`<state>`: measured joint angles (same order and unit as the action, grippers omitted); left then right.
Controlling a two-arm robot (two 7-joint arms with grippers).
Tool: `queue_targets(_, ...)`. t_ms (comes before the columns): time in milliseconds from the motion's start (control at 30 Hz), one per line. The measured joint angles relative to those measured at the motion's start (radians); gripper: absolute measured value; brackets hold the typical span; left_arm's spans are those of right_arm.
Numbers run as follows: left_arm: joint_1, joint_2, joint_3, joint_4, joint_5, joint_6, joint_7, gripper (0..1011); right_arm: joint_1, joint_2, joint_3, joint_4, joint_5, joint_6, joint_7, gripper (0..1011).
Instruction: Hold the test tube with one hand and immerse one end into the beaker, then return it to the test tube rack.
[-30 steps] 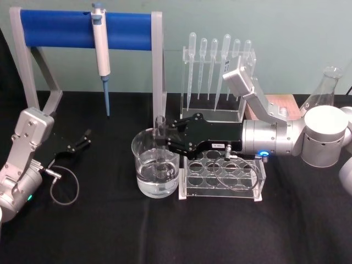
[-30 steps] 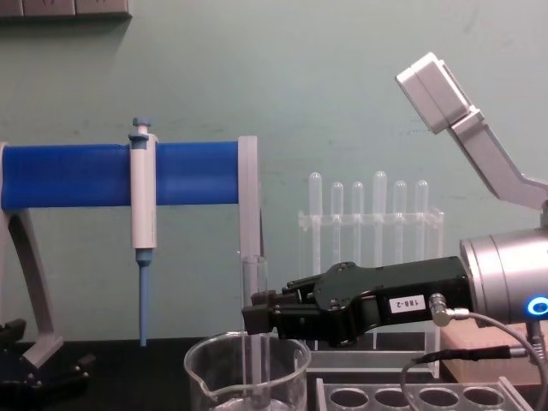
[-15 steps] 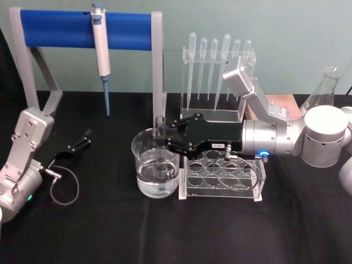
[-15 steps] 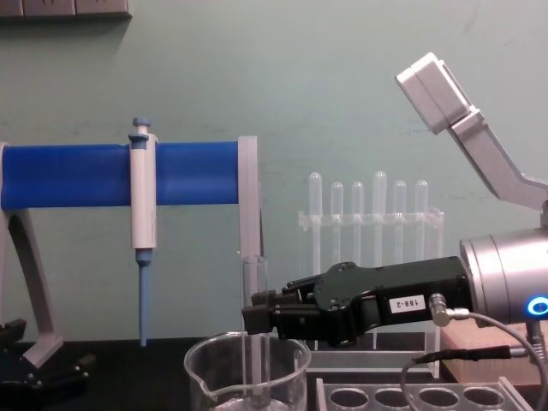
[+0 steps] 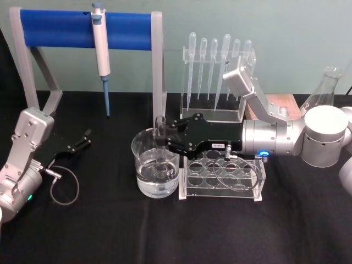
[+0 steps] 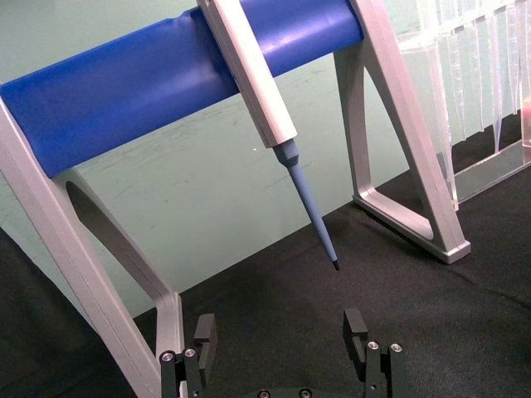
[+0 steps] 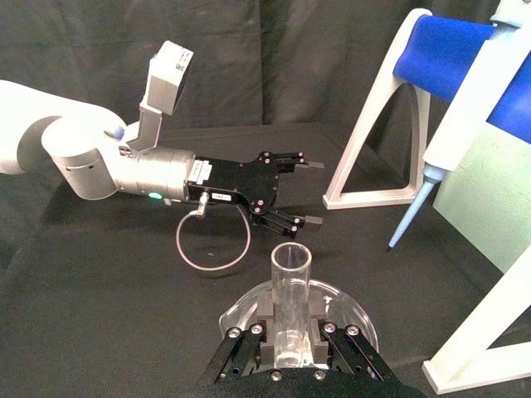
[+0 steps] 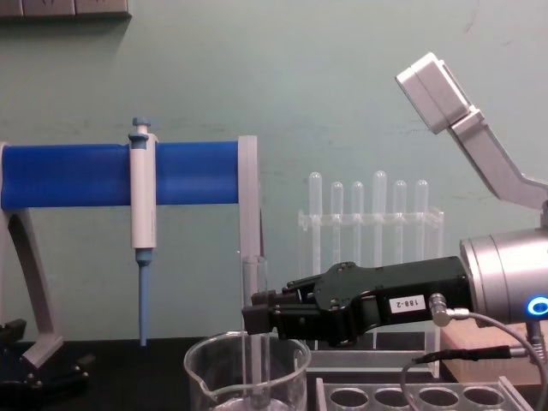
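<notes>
Unmoved: right hand (image 5: pixel 161 138) fingers clench the test tube (image 8: pixel 254 278) above black table (image 5: pixel 110 231); left hand (image 6: pixel 280 327) fingers spread.

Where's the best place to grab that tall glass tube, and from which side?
Upper part, below the rim, from the side: the test tube stands upright, lower end inside the beaker. The right end effector grips it there.

The right gripper (image 5: pixel 160 141) is black and two-fingered, with a white "188-2" label (image 8: pixel 406 303) and a grey cable (image 8: pixel 476 318) running from a metal plug. Its wrist (image 5: pixel 270 137) is a silver cylinder with a glowing blue ring (image 5: pixel 264 154) and a grey boxy camera (image 5: pixel 237 75). The black left gripper (image 6: pixel 282 328) carries small silver screws (image 6: pixel 167 356).
</notes>
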<state>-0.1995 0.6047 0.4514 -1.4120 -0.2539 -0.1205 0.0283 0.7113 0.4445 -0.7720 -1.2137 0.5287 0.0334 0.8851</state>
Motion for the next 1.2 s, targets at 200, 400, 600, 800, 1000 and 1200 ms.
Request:
queue_targets(200,0.000,0.000,0.000,0.000,0.000,0.000,0.000,1000,0.000,0.000,0.000,0.000,0.000,0.000,0.000,234)
queue_targets(400,0.000,0.000,0.000,0.000,0.000,0.000,0.000,1000,0.000,0.000,0.000,0.000,0.000,0.000,0.000,234)
queue_targets(600,0.000,0.000,0.000,0.000,0.000,0.000,0.000,1000,0.000,0.000,0.000,0.000,0.000,0.000,0.000,234)
queue_targets(800,0.000,0.000,0.000,0.000,0.000,0.000,0.000,1000,0.000,0.000,0.000,0.000,0.000,0.000,0.000,234)
queue_targets(1000,0.000,0.000,0.000,0.000,0.000,0.000,0.000,1000,0.000,0.000,0.000,0.000,0.000,0.000,0.000,234)
queue_targets(1200,0.000,0.000,0.000,0.000,0.000,0.000,0.000,1000,0.000,0.000,0.000,0.000,0.000,0.000,0.000,234)
